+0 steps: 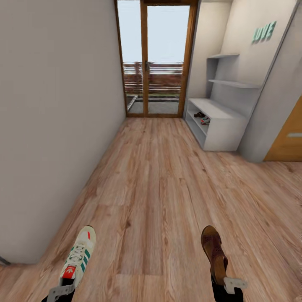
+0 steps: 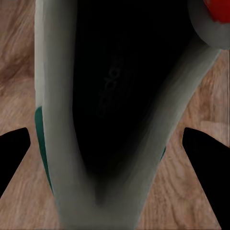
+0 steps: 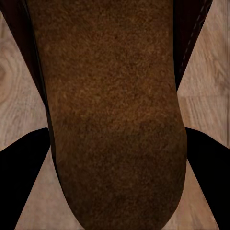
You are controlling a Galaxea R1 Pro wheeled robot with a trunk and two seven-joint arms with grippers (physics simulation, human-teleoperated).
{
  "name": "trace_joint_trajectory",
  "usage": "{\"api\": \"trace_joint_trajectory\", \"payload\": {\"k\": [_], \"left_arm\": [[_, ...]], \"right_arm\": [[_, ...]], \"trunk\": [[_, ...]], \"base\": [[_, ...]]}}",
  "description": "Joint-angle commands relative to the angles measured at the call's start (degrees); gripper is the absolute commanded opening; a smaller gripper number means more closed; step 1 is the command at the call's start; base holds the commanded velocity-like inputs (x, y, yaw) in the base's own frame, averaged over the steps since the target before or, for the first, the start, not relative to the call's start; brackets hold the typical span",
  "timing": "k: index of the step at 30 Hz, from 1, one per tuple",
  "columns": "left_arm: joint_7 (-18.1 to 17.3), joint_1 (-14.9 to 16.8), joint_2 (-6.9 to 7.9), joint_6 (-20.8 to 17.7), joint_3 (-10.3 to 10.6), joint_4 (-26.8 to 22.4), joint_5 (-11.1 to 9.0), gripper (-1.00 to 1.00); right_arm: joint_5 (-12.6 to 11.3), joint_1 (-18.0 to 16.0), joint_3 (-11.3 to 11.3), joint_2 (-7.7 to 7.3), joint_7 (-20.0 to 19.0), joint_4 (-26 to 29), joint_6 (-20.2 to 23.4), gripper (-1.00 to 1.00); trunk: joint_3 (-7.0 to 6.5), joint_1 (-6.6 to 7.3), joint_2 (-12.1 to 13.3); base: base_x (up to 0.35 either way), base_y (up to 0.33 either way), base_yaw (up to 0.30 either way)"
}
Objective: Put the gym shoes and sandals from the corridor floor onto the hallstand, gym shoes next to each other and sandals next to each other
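Note:
My left gripper (image 1: 63,290) is shut on a white gym shoe (image 1: 79,253) with green stripes, held by its heel above the corridor floor (image 1: 159,188) at the lower left. The left wrist view looks into that gym shoe's (image 2: 115,96) dark opening between the fingers (image 2: 12,153). At the lower right, my right gripper (image 1: 226,286) is shut on a dark brown sandal (image 1: 214,251), whose footbed (image 3: 115,120) lies between the fingers (image 3: 19,172). The pale hallstand (image 1: 222,126) stands far right. Its shelf holds the other sandal (image 1: 199,114) beside the other gym shoe (image 1: 205,121).
A wood-framed glass door (image 1: 157,58) closes the corridor's far end. A plain wall (image 1: 54,126) runs along the left. A grey wall corner (image 1: 272,105) and a wooden door (image 1: 291,138) stand right of the hallstand. Open plank floor lies between me and the rack.

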State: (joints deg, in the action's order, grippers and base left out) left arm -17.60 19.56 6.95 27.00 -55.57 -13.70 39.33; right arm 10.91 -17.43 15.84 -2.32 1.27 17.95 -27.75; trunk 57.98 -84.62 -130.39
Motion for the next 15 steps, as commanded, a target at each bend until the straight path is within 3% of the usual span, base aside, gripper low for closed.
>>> {"api": "trace_joint_trajectory", "payload": {"k": [1, 6, 15], "left_arm": [[-0.33, 0.04, 0.00, 0.16, -0.50, -0.01, 0.22, -1.00], [-0.33, 0.04, 0.00, 0.16, -0.50, -0.01, 0.22, -1.00], [-0.33, 0.04, 0.00, 0.16, -0.50, -0.01, 0.29, -1.00]], "right_arm": [[0.60, -0.06, 0.33, 0.03, 0.14, -0.06, -0.20, -1.00], [0.60, -0.06, 0.33, 0.03, 0.14, -0.06, -0.20, -1.00], [0.73, -0.06, 0.33, -0.05, -0.02, -0.04, -0.20, -1.00]], "trunk": [[0.05, -0.02, -0.02], [0.05, -0.02, -0.02], [0.05, -0.02, -0.02]], "base": [[0.334, 0.000, -0.267], [0.334, 0.000, -0.237], [0.334, 0.000, -0.034]]}}
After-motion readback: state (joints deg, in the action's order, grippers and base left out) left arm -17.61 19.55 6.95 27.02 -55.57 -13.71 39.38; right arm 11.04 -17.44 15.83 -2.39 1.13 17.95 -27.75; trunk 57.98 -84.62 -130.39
